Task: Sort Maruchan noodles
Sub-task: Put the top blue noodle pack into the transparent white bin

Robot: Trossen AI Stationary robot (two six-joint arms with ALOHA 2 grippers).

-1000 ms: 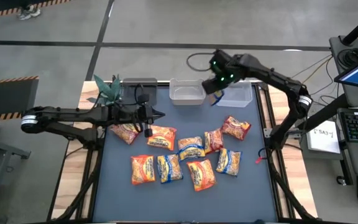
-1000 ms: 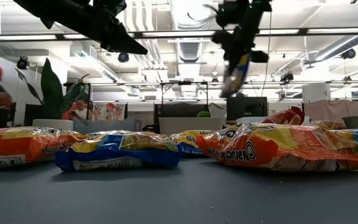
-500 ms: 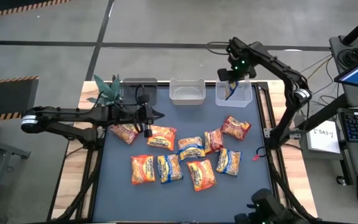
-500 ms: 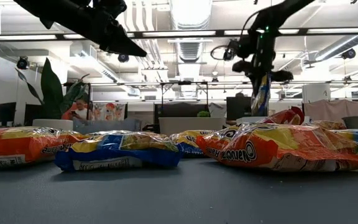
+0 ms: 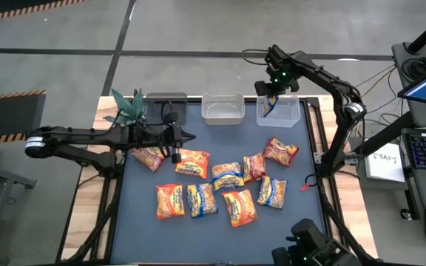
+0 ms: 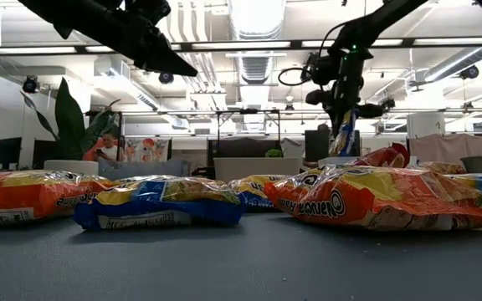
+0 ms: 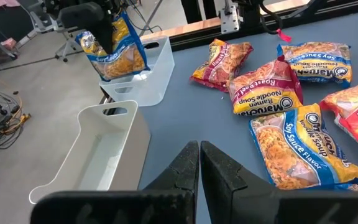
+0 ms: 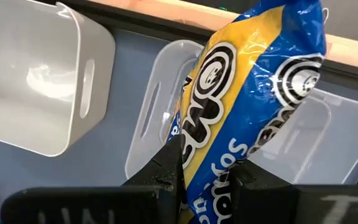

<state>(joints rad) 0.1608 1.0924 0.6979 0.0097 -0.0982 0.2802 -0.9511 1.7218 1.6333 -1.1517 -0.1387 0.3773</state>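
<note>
Blue packet point(image 5: 270, 106) pinched in right gripper point(image 5: 271, 101) fingers above the bin point(image 5: 287, 117) at tabletop's far right corner; left gripper point(image 5: 184, 136) fingers closed empty near far-left packets point(image 5: 191, 162).

Pkt point(image 8: 247, 118) top hidden behind end effector point(image 8: 207, 171)

Right tool point(image 5: 271, 103) clamped, raised; left tool point(image 7: 199, 163) closed, hovering.
</note>
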